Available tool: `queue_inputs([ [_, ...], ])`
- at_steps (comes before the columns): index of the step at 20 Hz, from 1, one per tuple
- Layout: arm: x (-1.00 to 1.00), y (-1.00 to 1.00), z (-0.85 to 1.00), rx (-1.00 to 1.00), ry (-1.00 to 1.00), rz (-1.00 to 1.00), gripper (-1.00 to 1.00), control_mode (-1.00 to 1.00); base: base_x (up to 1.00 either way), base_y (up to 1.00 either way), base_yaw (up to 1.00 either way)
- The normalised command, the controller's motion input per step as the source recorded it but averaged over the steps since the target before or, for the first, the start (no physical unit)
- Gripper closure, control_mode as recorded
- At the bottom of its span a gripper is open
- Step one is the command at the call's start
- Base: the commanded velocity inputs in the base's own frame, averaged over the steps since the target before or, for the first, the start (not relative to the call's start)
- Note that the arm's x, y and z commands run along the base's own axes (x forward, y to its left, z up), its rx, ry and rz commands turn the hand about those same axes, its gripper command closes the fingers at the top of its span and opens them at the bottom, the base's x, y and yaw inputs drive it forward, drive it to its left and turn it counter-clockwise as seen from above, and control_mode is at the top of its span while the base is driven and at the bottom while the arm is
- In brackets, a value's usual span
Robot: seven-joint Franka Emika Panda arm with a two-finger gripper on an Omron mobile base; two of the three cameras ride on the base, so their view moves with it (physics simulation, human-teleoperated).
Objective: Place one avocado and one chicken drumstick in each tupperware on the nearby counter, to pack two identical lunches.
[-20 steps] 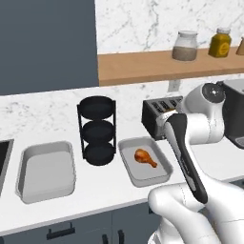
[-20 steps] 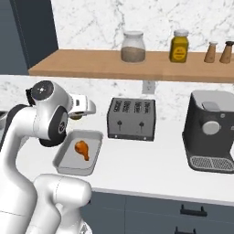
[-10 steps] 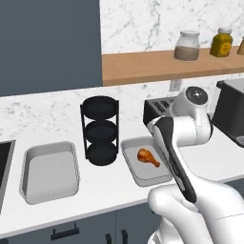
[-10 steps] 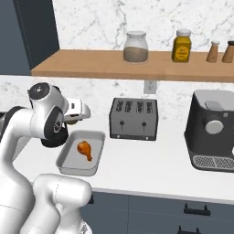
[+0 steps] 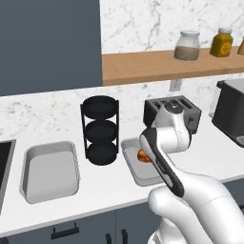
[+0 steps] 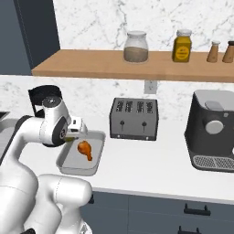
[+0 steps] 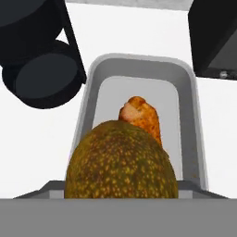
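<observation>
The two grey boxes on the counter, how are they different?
The tupperware near the toaster holds a chicken drumstick; the tupperware near the sink holds nothing. The arm hangs over the first with an avocado in the gripper; nothing hovers over the second. They stand on opposite sides of the black tiered rack. Both are grey, rectangular, lidless and sit on the counter.

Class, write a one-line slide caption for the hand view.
Avocado carried by the end effector above a grey tupperware already holding a chicken drumstick.
</observation>
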Motion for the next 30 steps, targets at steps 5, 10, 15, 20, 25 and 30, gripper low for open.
queue_inputs([
  [5, 0.13, 0.03, -0.94, 0.18, 0.15, 0.01, 1.0, -1.0, 0.0, 0.0, 0.0],
  [10, 0.25, 0.05, -0.57, 0.02, 0.16, 0.01, 1.0, -1.0, 0.0, 0.0, 0.0],
  [15, 0.28, 0.0, -0.23, 0.0, 0.12, 0.0, 1.0, -1.0, 0.0, 0.0, 0.0],
  [20, 0.31, -0.01, -0.27, 0.0, 0.04, 0.0, 1.0, -1.0, 0.0, 0.0, 0.0],
  [25, 0.14, -0.01, -0.46, 0.0, 0.0, 0.0, 1.0, -1.0, 0.0, 0.0, 0.0],
  [30, 0.0, -0.01, -0.22, 0.0, 0.0, 0.0, -1.0, -1.0, 0.0, 0.0, 0.0],
])
